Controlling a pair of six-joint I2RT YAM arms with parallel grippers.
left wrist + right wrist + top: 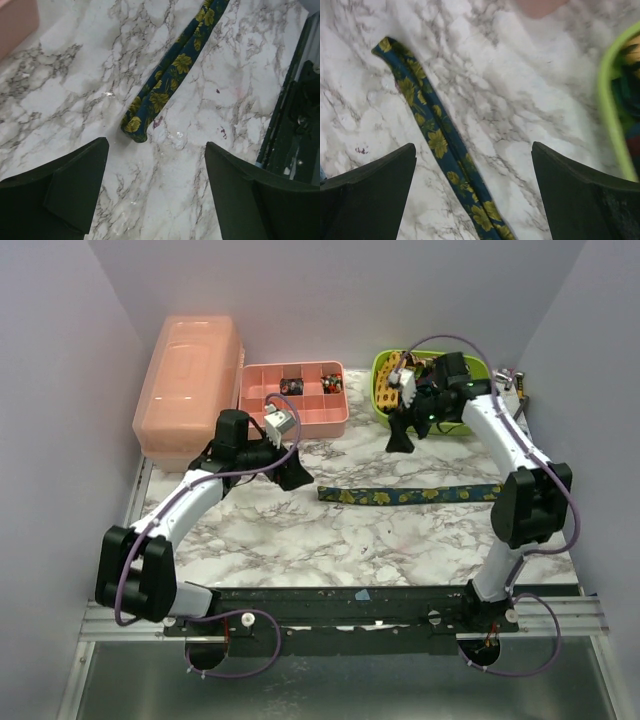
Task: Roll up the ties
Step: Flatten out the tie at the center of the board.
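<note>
A navy tie [410,495] with yellow flowers lies stretched flat across the middle of the marble desk [300,540], running left to right. The left gripper [292,472] hovers just beside its left end, jaws spread wide with nothing between them. The right gripper [403,435] hangs behind the tie's middle, near the green basket [378,380], equally wide and empty.

The step in hand looks like starting the roll at the left end. To do it well, the left gripper should probably come down square over the tip, pinch only the last bit of fabric, and turn it onto the length so the first coil is tight and straight. A skewed first turn would likely make the roll cone out. The right gripper could press the length down farther along to stop it sliding.

Only the overhead view shows the tie's full length, the other ties [388,392] heaped in the basket, a pink divided tray [300,422] and a pink lidded box [190,380]. The left wrist view shows the tie's rounded end close up, just ahead of the open fingers. The right wrist view shows the tie crossing diagonally beneath its gripper, with the basket's contents blurred.
</note>
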